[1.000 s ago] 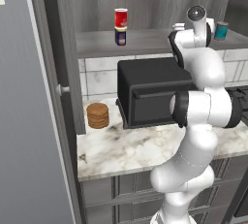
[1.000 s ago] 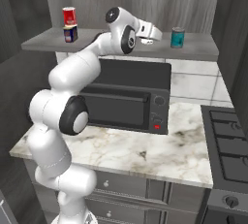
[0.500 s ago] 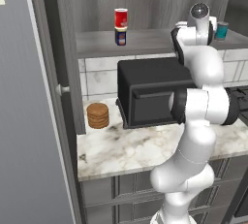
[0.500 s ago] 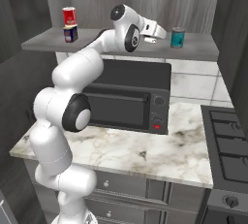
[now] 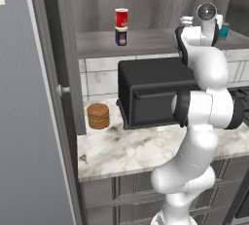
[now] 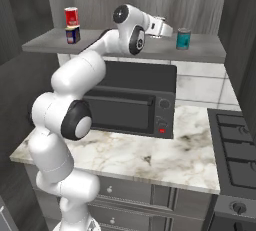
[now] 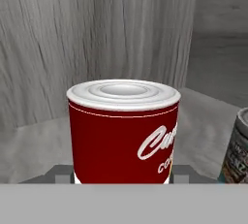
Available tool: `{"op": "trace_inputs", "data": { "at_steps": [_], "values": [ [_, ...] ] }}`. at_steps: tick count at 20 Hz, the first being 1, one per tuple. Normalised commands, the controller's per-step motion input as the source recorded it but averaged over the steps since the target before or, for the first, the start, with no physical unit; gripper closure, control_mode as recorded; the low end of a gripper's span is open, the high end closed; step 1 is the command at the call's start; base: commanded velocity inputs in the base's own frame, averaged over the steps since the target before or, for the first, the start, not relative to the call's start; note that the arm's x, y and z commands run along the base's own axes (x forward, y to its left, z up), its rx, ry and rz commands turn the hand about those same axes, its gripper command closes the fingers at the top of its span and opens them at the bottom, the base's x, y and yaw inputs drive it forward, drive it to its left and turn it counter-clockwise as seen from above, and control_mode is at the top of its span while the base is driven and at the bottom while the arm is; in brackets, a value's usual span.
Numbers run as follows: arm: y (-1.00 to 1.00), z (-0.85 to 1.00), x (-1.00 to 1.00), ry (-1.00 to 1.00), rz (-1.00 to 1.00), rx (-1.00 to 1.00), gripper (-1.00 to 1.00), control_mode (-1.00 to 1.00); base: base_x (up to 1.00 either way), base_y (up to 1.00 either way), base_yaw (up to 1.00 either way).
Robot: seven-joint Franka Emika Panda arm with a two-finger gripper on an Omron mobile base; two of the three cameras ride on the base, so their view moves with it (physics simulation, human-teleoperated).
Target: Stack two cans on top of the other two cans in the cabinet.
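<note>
The red can with white script [image 7: 123,131] is held upright above the cabinet shelf [image 6: 125,50], sitting between the gripper [image 7: 123,172] fingers, which are clamping its lower sides. The teal-blue can [image 6: 183,38] is standing just beside it, apart from it. At the shelf's other end, the plain red can [image 5: 121,18] is resting stacked on the dark blue can [image 5: 121,37]. The black oven [image 6: 135,102] is sitting on the marble counter [image 6: 150,157] below.
</note>
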Motion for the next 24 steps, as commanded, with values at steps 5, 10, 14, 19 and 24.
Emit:
{"op": "trace_inputs", "data": {
  "at_steps": [5, 10, 14, 19, 24],
  "values": [
    [-0.03, 0.2, 0.0, -0.19, -0.11, -0.03, 1.0, -1.0, 0.0, 0.0, 0.0],
    [-0.11, 0.23, 0.0, -0.11, -0.13, -0.04, 1.0, -1.0, 0.0, 0.0, 0.0],
    [-0.19, 0.32, -0.01, 0.0, -0.12, -0.05, 1.0, -1.0, 0.0, 0.0, 0.0],
    [-0.26, 0.28, -0.07, 0.05, -0.12, -0.07, 1.0, -1.0, 0.0, 0.0, 0.0],
    [-0.45, 0.1, -0.07, 0.08, -0.08, -0.07, 1.0, -1.0, 0.0, 0.0, 0.0]
  ]
}}
